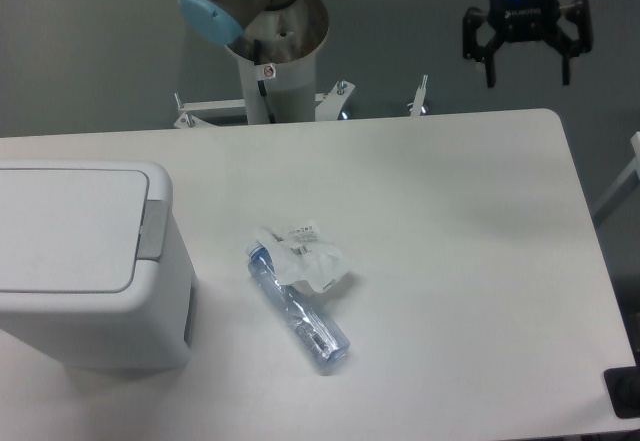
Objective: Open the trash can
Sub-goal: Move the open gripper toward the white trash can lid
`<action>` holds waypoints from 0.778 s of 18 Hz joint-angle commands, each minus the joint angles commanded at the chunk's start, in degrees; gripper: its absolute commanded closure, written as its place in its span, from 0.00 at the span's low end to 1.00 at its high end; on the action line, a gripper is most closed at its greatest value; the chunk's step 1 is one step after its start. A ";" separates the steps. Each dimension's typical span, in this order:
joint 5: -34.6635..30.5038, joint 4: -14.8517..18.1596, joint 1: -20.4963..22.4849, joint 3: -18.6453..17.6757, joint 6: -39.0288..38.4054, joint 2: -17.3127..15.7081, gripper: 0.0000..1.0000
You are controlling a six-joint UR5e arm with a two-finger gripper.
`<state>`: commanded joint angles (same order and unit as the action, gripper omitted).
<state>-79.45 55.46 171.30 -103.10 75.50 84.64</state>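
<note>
The trash can (85, 261) stands at the left edge of the worktop (450, 261), a big white box with rounded corners, its near and left sides cut off by the frame. Its flat lid (65, 226) lies shut, level with the rim, and a grey hinge strip (152, 229) runs along the lid's right side. On the bare white surface to the right of the can, near the middle of the worktop, a clear plastic bottle (305, 323) lies on its side, slanting from upper left to lower right, with its blue cap end toward the upper left. A crumpled white wrapper (308, 259) rests on the bottle's upper end, touching it and covering part of it. The bottle and wrapper lie apart from the can, with a strip of worktop between them. The pincer (527, 66) hangs high at the upper right, beyond the far edge of the worktop and well apart from the can, the bottle and the wrapper. Its two dark fingers (489, 56) point downward and stand spread, with a plain gap between them and nothing held. A blue light glows on the body above the fingers. At the top centre the arm's base (275, 46) rises from behind the worktop, with a pale blue cap on one joint.
</note>
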 joint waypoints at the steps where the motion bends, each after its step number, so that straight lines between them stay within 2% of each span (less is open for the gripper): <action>1: 0.00 0.00 0.00 0.00 0.00 0.00 0.00; 7: 0.53 0.35 -0.96 0.35 -1.66 -0.18 0.00; 10: 4.82 0.53 -2.02 0.53 -6.75 -0.35 0.00; 12: 5.27 0.88 -2.63 0.35 -11.14 -0.70 0.00; 14: 5.27 0.70 -5.17 0.44 -16.76 -0.62 0.00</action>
<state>-74.18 56.16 166.13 -102.66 58.74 84.02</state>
